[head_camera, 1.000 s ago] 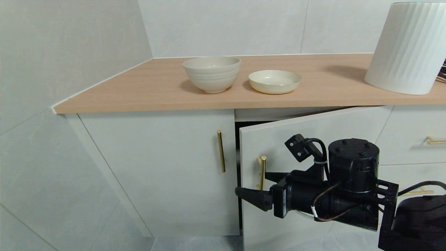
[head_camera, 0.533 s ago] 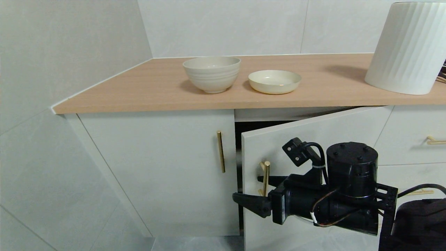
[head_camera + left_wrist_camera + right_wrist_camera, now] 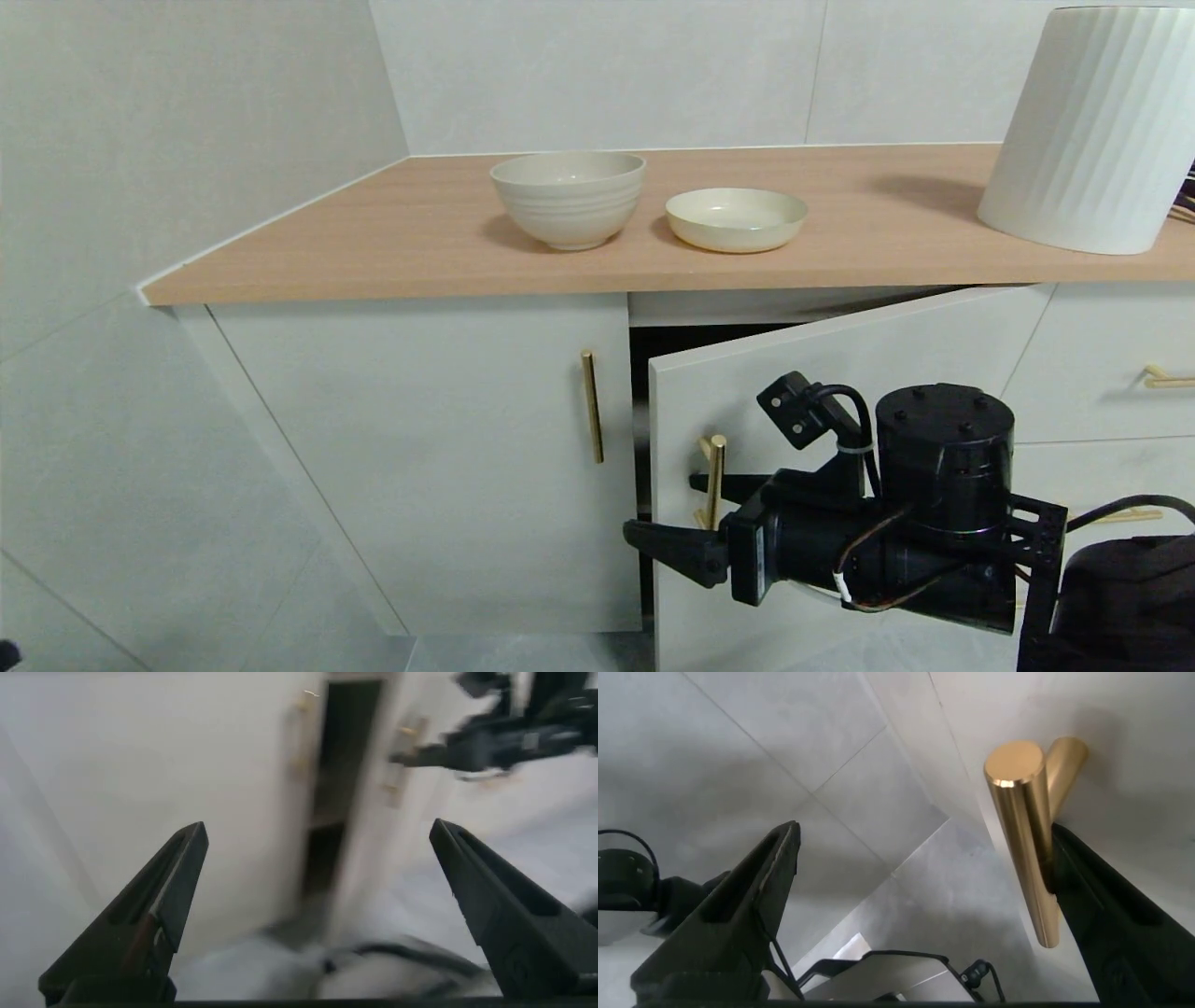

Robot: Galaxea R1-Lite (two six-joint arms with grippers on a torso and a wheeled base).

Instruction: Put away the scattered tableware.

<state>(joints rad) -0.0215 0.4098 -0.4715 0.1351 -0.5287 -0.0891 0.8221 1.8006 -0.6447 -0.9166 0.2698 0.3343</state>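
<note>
White ribbed container (image 3: 1097, 131) cut by frame edge; open cabinet's interior (image 3: 639, 392) dark, contents untellable.

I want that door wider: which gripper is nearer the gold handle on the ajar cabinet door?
Right. The right gripper is at the door handle, open fingers either side of it. The left gripper is open, well back from the cabinet, facing it.
</note>
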